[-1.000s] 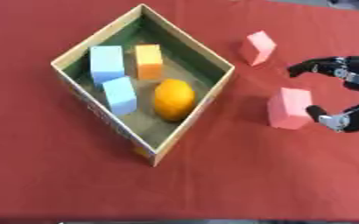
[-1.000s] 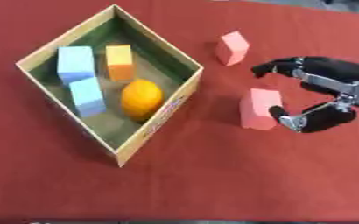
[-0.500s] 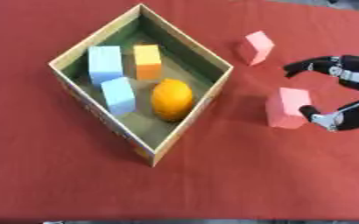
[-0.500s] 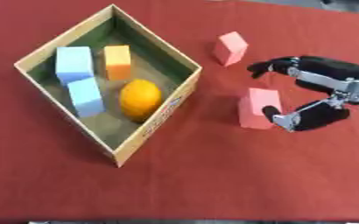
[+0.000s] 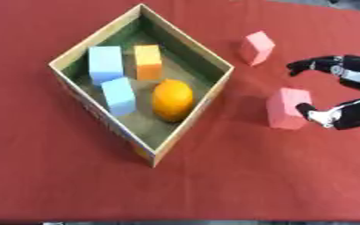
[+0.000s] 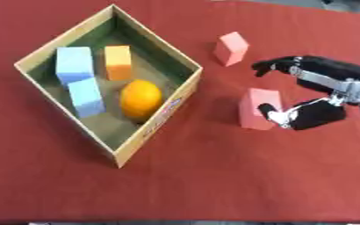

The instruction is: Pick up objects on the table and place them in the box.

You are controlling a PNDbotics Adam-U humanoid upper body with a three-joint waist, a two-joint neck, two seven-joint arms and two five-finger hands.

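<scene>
A cardboard box point(image 6: 173, 105) sits at the left and holds two light blue blocks point(image 6: 75, 65), an orange block point(image 6: 118, 62) and an orange fruit point(image 6: 141, 99). Two pink blocks lie on the red cloth: the near pink block point(image 6: 260, 108) stands upright right of the box, the far pink block point(image 6: 232, 48) lies further back. My right hand point(image 6: 325, 94) comes in from the right, open above the near pink block: the thumb point(image 6: 279, 115) hovers above its right side, while the fingers point(image 6: 279, 65) arch above it, apart from it. The left hand shows in no view.
Red cloth point(image 6: 214, 184) covers the whole table. Bare cloth stretches in front of the box and along the near edge. A dark strip runs along the far edge at the upper right.
My right hand has shifted slightly left toward the near pink block, its thumb now over the block, clear of it. The blocks and box have not moved.
</scene>
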